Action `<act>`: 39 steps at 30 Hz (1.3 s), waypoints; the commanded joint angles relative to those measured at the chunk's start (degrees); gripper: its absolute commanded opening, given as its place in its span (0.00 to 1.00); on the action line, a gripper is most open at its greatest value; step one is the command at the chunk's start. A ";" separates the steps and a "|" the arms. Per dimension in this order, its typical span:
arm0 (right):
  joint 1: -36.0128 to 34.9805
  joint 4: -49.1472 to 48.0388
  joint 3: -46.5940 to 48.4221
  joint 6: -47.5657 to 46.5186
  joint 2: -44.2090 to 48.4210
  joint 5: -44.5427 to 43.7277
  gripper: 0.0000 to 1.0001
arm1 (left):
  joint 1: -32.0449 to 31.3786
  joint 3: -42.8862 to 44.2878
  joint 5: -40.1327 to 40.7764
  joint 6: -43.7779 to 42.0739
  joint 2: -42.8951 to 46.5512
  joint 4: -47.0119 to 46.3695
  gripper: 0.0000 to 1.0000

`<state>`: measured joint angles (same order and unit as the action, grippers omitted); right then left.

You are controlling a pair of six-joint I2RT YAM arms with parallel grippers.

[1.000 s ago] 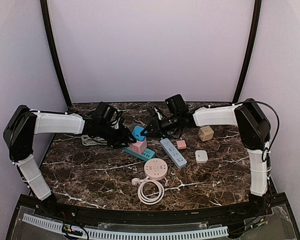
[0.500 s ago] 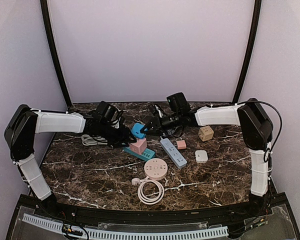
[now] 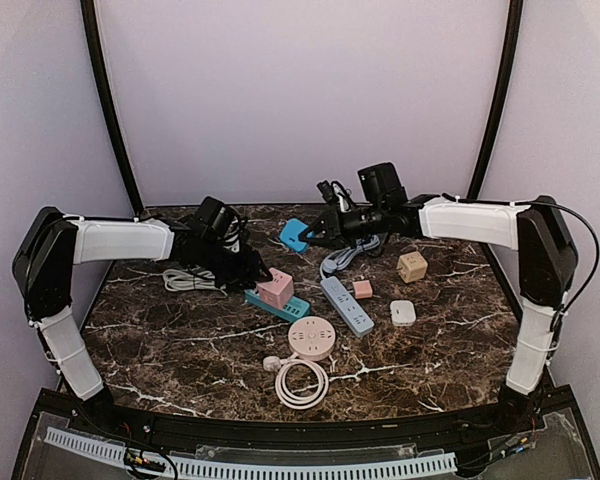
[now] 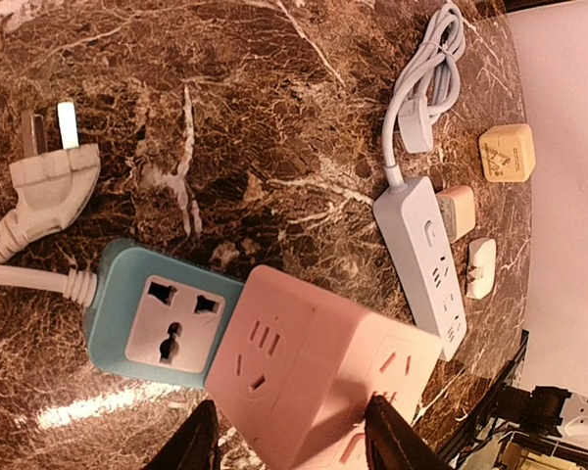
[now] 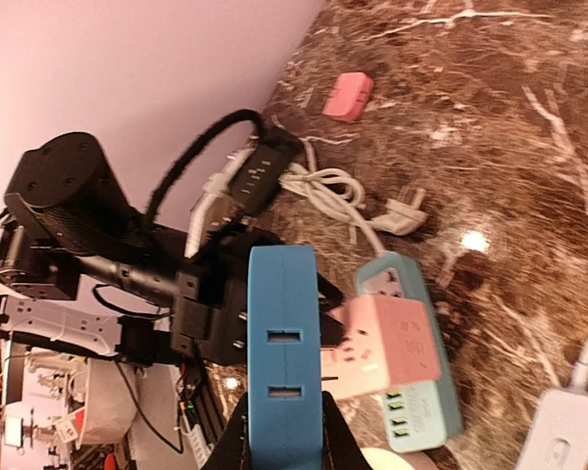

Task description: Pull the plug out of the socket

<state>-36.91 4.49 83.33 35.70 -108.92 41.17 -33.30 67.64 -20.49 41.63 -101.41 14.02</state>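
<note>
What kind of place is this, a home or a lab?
Probably a robotics test bench: a left arm and a right arm stand at a marble-look table, plain panels wall it in, and a teal power strip and a round pink socket lie on it.

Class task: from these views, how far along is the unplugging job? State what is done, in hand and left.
Done: the blue plug is off the pink cube, in the air apart from it. In hand: the right gripper is shut on the plug; the left gripper clamps the cube, sitting on the teal strip. Left: probably only setting the plug down.
</note>
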 commanded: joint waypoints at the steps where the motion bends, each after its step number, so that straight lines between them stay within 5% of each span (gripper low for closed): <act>1: 2.98 8.94 -4.75 -5.08 7.25 -13.19 0.01 | -0.73 5.45 1.84 -2.57 -0.42 5.21 0.50; 15: 13.31 23.32 -25.38 -1.55 22.47 -48.63 0.00 | -4.63 18.09 6.05 -8.17 -2.92 13.86 0.57; 34: 17.05 23.04 -28.03 -0.59 13.94 -56.40 0.00 | -8.13 23.24 11.84 -13.28 -7.05 20.56 0.64; 39: 16.11 22.65 -28.32 -1.43 14.82 -56.24 0.15 | -8.38 23.43 14.80 -14.40 -7.62 22.65 0.68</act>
<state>-20.08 26.94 55.29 34.85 -93.19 -14.83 -41.12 89.45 -8.82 29.10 -108.57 32.77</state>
